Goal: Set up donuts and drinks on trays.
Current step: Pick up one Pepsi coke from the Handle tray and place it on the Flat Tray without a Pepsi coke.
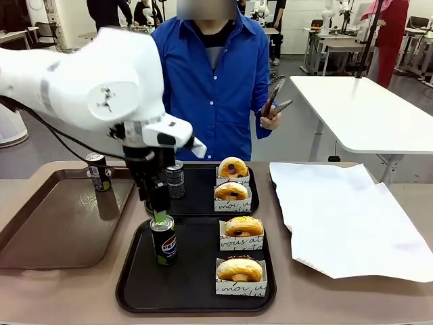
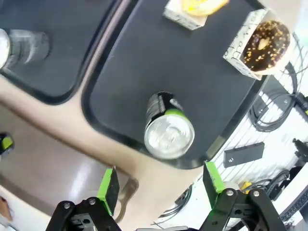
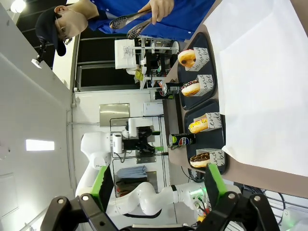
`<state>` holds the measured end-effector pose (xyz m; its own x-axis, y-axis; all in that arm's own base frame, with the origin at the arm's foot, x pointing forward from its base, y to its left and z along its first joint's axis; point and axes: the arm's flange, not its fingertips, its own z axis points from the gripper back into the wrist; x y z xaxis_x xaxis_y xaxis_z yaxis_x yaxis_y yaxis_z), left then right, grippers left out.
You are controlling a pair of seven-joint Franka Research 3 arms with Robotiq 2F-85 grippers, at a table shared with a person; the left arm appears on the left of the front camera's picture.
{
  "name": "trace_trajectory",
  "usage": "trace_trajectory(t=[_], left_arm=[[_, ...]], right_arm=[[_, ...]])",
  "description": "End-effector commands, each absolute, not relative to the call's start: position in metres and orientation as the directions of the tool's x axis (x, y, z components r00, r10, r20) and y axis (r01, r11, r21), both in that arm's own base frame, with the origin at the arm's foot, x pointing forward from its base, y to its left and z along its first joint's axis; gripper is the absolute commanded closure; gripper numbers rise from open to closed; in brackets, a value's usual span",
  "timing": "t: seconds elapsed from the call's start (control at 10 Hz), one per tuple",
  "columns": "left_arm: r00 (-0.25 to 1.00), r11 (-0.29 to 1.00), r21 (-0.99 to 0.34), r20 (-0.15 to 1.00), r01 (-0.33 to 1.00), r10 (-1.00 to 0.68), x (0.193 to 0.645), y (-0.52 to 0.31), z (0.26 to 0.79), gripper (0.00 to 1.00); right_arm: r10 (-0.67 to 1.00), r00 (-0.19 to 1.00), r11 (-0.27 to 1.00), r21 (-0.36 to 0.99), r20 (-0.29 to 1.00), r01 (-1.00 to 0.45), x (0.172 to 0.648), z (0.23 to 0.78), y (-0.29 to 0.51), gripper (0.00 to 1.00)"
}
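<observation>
Two black trays lie mid-table. The near tray carries an upright Pepsi can and two sleeved donuts. On the far tray stand another can and two donuts. My left gripper hangs just above the Pepsi can, open. In the left wrist view the can's silver top sits free beyond the spread green fingers. My right gripper is open and holds nothing, far off to the side.
A longer brown tray at the left holds one can. White paper covers the table's right side. The person in blue stands at the far edge holding tongs.
</observation>
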<state>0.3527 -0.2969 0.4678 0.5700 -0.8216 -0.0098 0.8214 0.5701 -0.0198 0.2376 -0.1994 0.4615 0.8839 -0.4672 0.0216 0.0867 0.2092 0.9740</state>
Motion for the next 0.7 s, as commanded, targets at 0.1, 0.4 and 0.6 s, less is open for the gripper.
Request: trace_trajectory(t=[0.1, 0.4, 0.6], left_arm=[[0.716, 0.715, -0.033, 0.025, 0.698, -0.698, 0.350, -0.264, 0.492, 0.00], [0.669, 0.669, -0.017, 0.015, 0.743, -0.743, 0.357, -0.271, 0.494, 0.00], [0.669, 0.669, -0.017, 0.015, 0.743, -0.743, 0.357, -0.271, 0.494, 0.00]], right_arm=[[-0.464, 0.886, 0.198, 0.977, 0.026, 0.074, 0.238, 0.461, -0.200, 0.00], [-0.464, 0.886, 0.198, 0.977, 0.026, 0.074, 0.238, 0.461, -0.200, 0.00], [-0.464, 0.886, 0.198, 0.977, 0.026, 0.074, 0.238, 0.461, -0.200, 0.00]])
